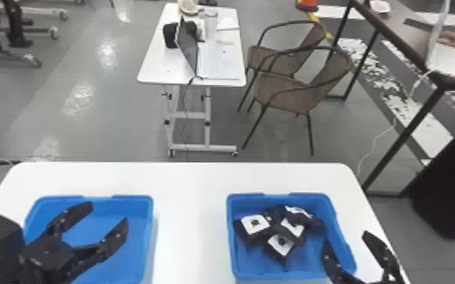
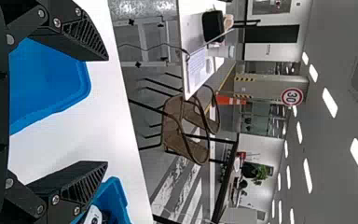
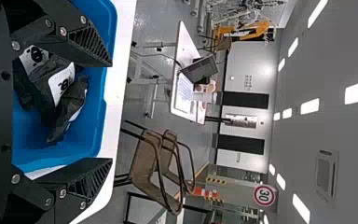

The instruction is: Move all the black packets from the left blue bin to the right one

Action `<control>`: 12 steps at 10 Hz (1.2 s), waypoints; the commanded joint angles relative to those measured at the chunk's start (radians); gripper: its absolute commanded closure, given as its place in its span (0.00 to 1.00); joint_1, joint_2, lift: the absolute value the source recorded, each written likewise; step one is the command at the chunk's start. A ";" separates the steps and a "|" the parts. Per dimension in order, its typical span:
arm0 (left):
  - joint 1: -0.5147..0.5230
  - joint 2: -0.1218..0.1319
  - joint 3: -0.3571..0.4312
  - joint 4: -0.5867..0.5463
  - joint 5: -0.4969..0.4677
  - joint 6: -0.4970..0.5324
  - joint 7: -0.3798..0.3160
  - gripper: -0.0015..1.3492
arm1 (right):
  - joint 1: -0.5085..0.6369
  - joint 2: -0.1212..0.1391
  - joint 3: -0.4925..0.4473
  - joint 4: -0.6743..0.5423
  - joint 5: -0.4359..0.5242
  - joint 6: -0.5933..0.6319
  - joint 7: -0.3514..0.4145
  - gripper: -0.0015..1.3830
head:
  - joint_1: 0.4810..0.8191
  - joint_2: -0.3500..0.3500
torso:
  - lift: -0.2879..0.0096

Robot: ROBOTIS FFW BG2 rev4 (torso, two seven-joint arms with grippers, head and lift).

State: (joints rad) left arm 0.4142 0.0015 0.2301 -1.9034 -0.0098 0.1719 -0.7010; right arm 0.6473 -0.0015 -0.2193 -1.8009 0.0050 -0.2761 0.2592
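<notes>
Lower left, left tool (image 1: pixel 108 214) hovering above left blue bin (image 1: pixel 149 215), fingers standing wide apart | lower right, right tool (image 1: pixel 347 240) hanging by right blue bin's (image 1: pixel 231 234) right rim, also spread wide | black packets (image 1: pixel 289 230) lying heaped inside that bin, right of the bench's (image 1: pixel 189 226) middle

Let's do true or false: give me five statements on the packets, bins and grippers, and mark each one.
1. Black packets lie in the right bin. True.
2. The left gripper is shut on a packet. False: its fingers are apart with nothing between them.
3. Both bins are blue. True.
4. The right gripper is over the left bin. False: it is at the right bin's outer side.
5. White labels show on the packets. True.
</notes>
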 commanded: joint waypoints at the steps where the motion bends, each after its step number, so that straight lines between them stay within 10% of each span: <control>1: 0.001 -0.004 0.000 0.004 0.005 -0.002 0.000 0.19 | 0.002 0.002 0.000 0.002 0.000 0.000 0.000 0.23 | 0.63 0.34 | 0.97; 12: 0.001 -0.004 0.000 0.020 0.030 -0.003 0.000 0.19 | 0.003 0.002 0.005 0.005 -0.003 -0.002 0.000 0.23 | 0.63 0.34 | 0.97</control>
State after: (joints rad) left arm 0.4165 0.0015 0.2301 -1.8842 0.0192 0.1706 -0.7010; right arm 0.6504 -0.0015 -0.2147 -1.7969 0.0015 -0.2763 0.2586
